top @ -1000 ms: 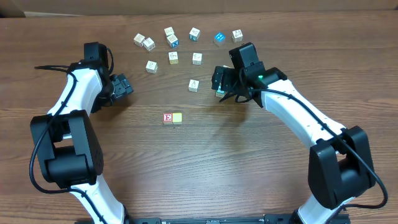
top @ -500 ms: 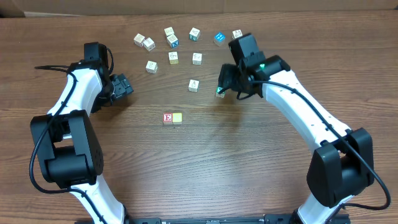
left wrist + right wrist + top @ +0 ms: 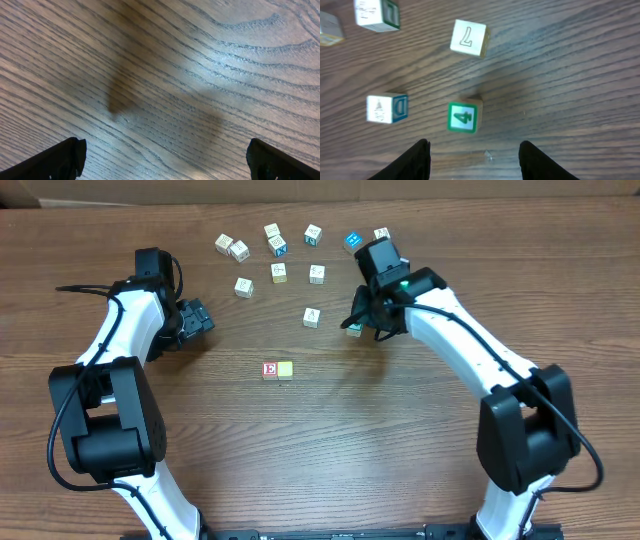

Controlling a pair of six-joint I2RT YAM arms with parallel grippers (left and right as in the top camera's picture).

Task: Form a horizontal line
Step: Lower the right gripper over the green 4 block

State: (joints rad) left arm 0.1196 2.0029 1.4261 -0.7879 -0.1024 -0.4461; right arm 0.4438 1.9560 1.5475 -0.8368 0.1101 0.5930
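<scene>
Two cubes make my line (image 3: 278, 369) mid-table: red E touching pale yellow. Right gripper (image 3: 475, 150) hangs open, green cube (image 3: 464, 117) just ahead of its tips (no contact I can see); left gripper (image 3: 165, 147) gapes wide over table (image 3: 200, 60).

We log left gripper (image 3: 198, 318) spread wide, at far left; right gripper (image 3: 475, 161) parted, empty, pointing down, far right-centre.

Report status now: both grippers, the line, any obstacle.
Left gripper open, empty. Right gripper open at green cube, no grip. Red cube, yellow cube touching. Path looks clear.
</scene>
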